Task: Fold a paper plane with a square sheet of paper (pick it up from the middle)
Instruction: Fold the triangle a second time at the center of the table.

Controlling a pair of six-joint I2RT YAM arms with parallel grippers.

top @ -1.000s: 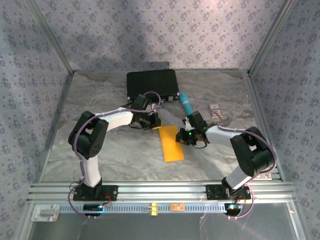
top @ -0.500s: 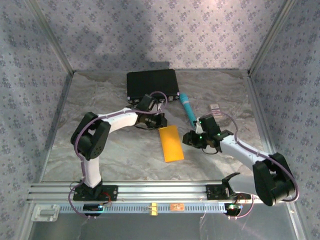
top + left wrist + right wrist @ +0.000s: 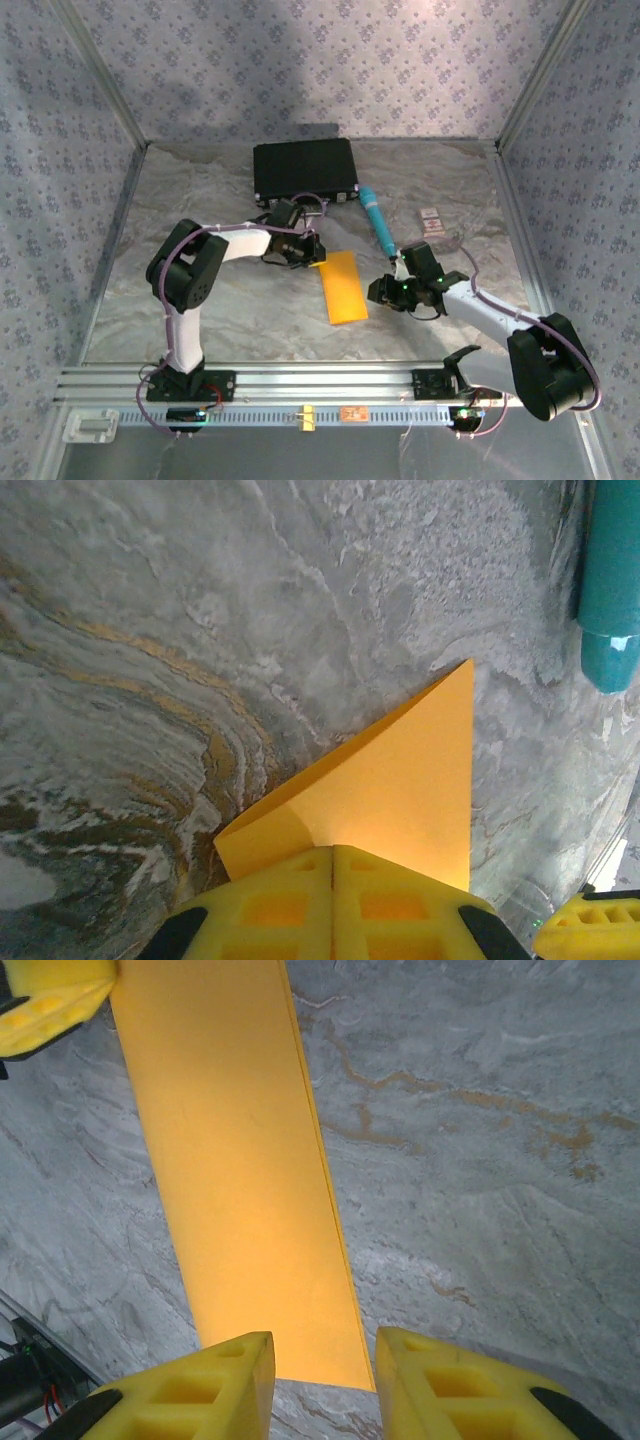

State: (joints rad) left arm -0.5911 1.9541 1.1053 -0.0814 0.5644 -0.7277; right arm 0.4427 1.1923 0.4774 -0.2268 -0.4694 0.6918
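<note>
orange-yellow paper, a smooth folded strip, lies mid-frame overhead. left wrist view reveals the left gripper pressing its shut jaws on one end; right wrist view, the right gripper spread, empty, beside its edge.

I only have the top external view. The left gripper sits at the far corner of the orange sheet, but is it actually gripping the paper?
Observer: No. In the left wrist view the left gripper has its jaws shut together on top of the sheet of paper, with none of it between them.
Operator: Is the right gripper closed too?
Observer: No. The right wrist view shows the right gripper with its jaws apart and nothing held.
Operator: Is the sheet a single layer?
Observer: It looks folded. In that view, its long edge shows a doubled line, like stacked layers.
</note>
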